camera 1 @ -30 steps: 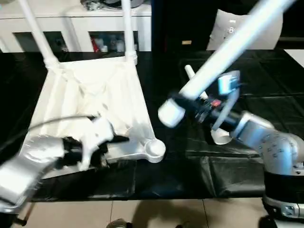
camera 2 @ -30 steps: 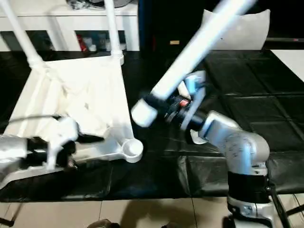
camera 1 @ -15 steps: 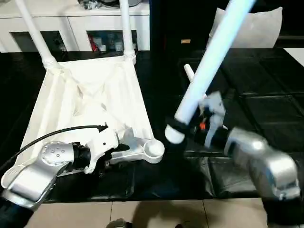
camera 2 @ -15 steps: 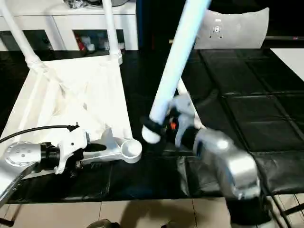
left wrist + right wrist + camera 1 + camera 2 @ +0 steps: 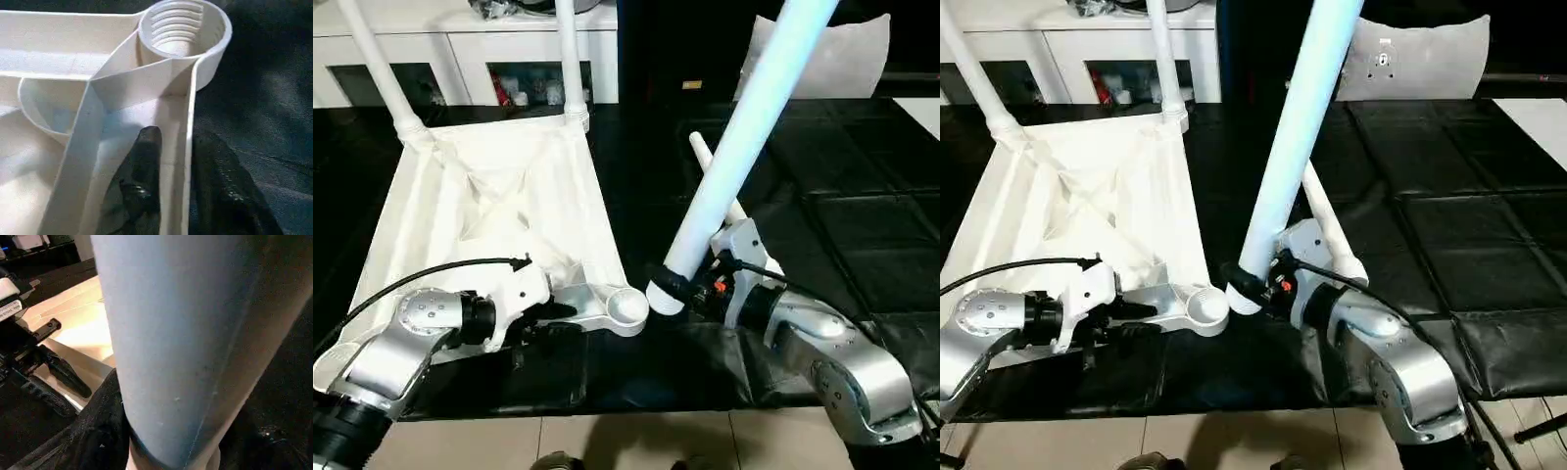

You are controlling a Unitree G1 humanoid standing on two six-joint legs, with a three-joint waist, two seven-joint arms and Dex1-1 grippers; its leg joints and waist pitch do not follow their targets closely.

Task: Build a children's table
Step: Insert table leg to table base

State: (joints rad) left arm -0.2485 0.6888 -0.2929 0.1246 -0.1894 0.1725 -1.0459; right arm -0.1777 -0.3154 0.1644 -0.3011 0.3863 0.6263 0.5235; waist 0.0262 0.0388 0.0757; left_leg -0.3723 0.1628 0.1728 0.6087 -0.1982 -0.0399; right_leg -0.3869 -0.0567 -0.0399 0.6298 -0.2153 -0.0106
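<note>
Gripping the near rim of the upturned table top (image 5: 499,206), the left gripper (image 5: 171,147) has one black finger (image 5: 144,161) inside the rib wall and the other outside it — closed on that thin wall just short of the threaded corner socket (image 5: 628,305). Right beside that socket, the right gripper (image 5: 690,284) is clamped around the lower end of a long white leg (image 5: 744,127), whose tip hangs just at the socket's edge (not inside it); the leg leans up and away toward the far right. Behind that arm a fourth leg (image 5: 710,171) lies flat on the black work surface (image 5: 862,225). Farther back, two fitted legs (image 5: 570,54) stand in the far corner sockets. Beyond the surface — a white shelf unit (image 5: 470,49) and a white cushion-like object (image 5: 847,54).
</note>
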